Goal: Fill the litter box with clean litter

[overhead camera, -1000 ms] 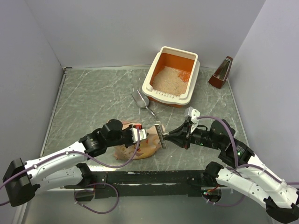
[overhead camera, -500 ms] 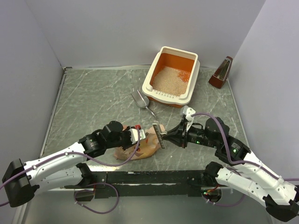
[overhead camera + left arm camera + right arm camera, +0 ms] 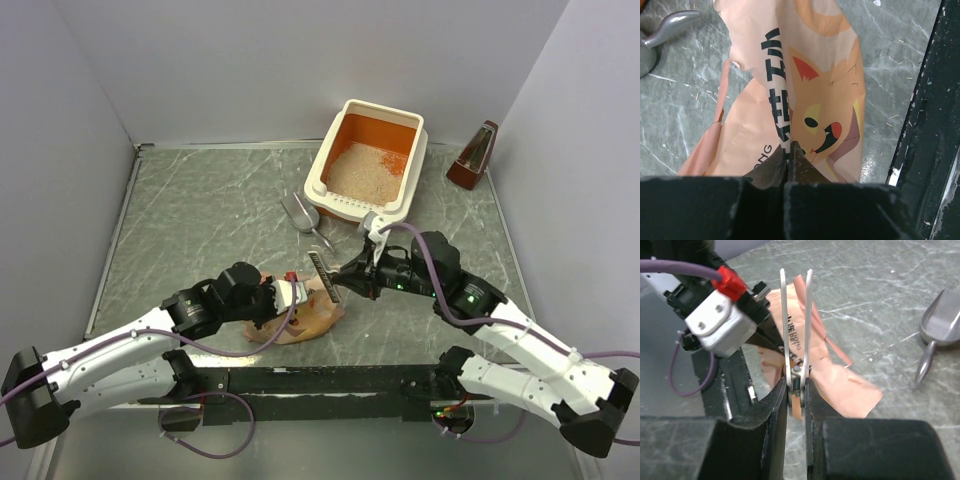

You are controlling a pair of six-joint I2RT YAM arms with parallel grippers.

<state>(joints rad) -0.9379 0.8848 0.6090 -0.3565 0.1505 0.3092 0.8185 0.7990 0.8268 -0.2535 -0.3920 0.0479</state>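
The litter box (image 3: 322, 172), cream outside and orange inside, stands at the back right with pale beige clean litter (image 3: 355, 172) covering its near half. A peach-pink cat-print bag (image 3: 305, 320) lies near the front edge and also shows in the left wrist view (image 3: 815, 95) and the right wrist view (image 3: 845, 385). My left gripper (image 3: 288, 294) is shut on the bag's edge (image 3: 790, 150). My right gripper (image 3: 347, 279) is shut on a white bag clip (image 3: 796, 325), whose long blades stand slightly apart over the bag's top, beside the left gripper.
A grey metal scoop (image 3: 301, 214) lies in front of the litter box; it also shows in the right wrist view (image 3: 939, 329). A brown metronome-shaped object (image 3: 474, 156) stands at the back right. A black rail (image 3: 935, 125) runs along the table's near edge.
My right arm has swung left and forward, carrying the clip from the bag's right side to its top by the left gripper. The left gripper has just closed on the bag.
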